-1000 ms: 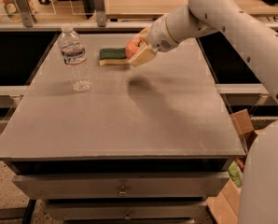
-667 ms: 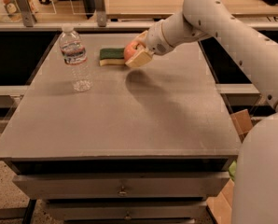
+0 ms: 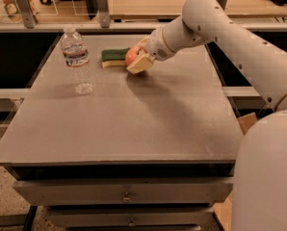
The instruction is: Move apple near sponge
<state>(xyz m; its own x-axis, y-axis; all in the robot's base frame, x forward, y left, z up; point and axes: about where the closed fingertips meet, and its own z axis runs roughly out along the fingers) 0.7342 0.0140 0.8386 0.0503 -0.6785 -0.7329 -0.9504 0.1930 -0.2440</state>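
Observation:
The red-orange apple [image 3: 131, 57] sits between the fingers of my gripper [image 3: 137, 57], low over the grey table [image 3: 134, 114] at its far middle. The gripper is opening around the apple, with one pale finger [image 3: 139, 64] in front of it. The sponge [image 3: 113, 57], dark green on top with a pale yellow base, lies flat on the table just left of the apple, nearly touching it. My white arm reaches in from the right.
A clear plastic water bottle [image 3: 77, 66] stands upright on the table to the left of the sponge. A wooden counter with metal posts [image 3: 102, 6] runs behind the table. Drawers [image 3: 126, 196] sit under the table's front edge.
My gripper has carried the apple left and down, closer to the sponge and the table top. The sponge and the bottle have not moved.

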